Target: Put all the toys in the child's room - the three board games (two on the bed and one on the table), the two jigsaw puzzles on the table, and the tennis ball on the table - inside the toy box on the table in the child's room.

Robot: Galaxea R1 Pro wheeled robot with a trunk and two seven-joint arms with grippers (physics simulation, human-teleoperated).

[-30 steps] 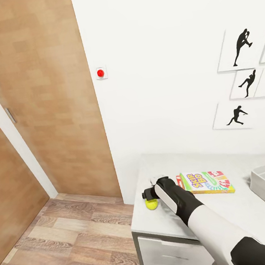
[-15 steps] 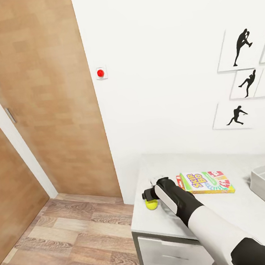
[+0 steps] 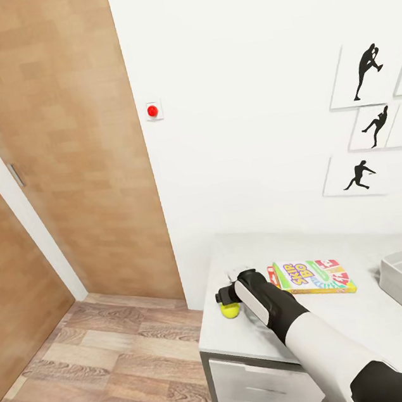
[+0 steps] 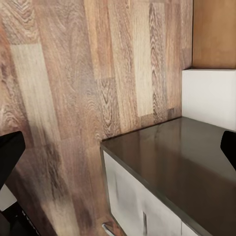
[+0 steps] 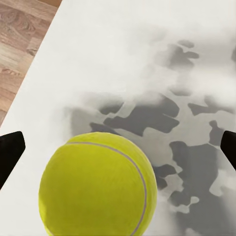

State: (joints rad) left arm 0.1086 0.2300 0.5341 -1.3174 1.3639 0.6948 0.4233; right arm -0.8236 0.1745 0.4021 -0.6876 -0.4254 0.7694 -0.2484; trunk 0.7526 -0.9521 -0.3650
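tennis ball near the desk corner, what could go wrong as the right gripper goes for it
1. The tennis ball sits close to the table's corner edge above the floor; a nudge could roll it off.
2. In the right wrist view the ball lies off-centre between the open fingers of the right gripper, so closing may squeeze it sideways instead of gripping it.
3. Swinging toward the toy box, the arm could clip the board game.
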